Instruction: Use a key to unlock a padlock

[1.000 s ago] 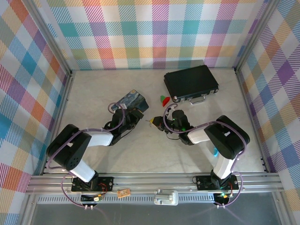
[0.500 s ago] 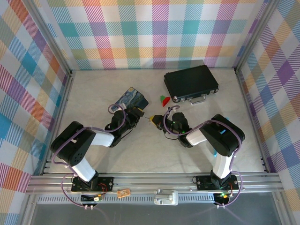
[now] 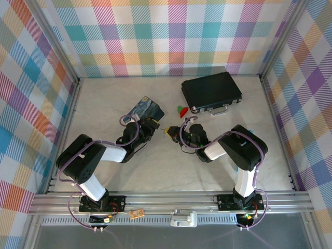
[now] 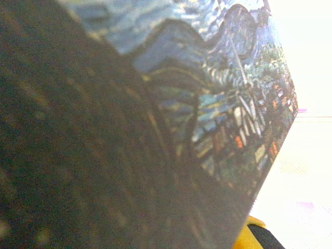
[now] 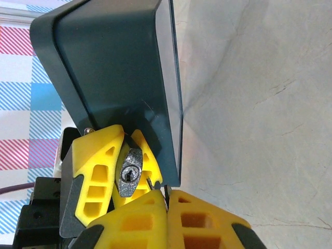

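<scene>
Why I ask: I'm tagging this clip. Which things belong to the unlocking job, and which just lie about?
Job in hand: padlock, key.
Lying about: blue painted tin, black case, red-and-green piece.

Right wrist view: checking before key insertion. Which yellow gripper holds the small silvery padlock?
The left gripper, the upper yellow pair, clamps the small silvery padlock; the right gripper below pinches the slim dark key.

Bright even light, left wrist view blurred, overexposed right edge
</scene>
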`<state>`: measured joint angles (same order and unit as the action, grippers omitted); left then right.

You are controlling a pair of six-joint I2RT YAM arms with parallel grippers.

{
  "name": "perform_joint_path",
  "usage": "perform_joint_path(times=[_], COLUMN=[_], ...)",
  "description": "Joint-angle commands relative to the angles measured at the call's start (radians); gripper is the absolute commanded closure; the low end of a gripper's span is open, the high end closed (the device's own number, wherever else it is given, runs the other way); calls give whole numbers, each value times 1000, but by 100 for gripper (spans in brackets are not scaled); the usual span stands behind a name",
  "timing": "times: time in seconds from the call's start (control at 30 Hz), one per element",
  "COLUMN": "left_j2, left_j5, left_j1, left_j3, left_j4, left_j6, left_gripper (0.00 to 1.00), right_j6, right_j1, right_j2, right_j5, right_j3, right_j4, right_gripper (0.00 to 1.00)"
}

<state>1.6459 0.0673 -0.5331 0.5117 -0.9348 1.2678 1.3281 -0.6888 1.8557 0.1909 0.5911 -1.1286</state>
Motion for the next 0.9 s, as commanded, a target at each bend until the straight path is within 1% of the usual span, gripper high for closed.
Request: perform_joint_path(times=[0.0,0.13,0.4,0.5,0.6,0.73,0.87], left_j2=[-9,-9,-16,-18,-20,-22,-26], left_j5=[9,8,4,3,2,-1,2], left_j1=[5,5,-2,-4,-5,-5,-7], left_j3=[-15,-16,-16,-16,-16,-18,-17], left_j4=[-34,-34,-27,-25,-20,-19,-19], left_j6=[32,32,29,28,25,24,24], left_gripper=[100,100,100,100,100,100,100], right_j6=[-6,-23,-35,-45,-88,-109,-85], right_j1=[-9,-10,-14,-17,-18,-20,-21], right_j2=[-9,-27,-34,-38,-55,-81,-59], right_j5=[-14,-19,-27,-33,-40,-23,-32], right_j3=[16,16,12,3,-11,13,18], right_j4=[-48,-28,-49,-78,-117,-40,-34], right_gripper=[100,100,100,100,100,100,100])
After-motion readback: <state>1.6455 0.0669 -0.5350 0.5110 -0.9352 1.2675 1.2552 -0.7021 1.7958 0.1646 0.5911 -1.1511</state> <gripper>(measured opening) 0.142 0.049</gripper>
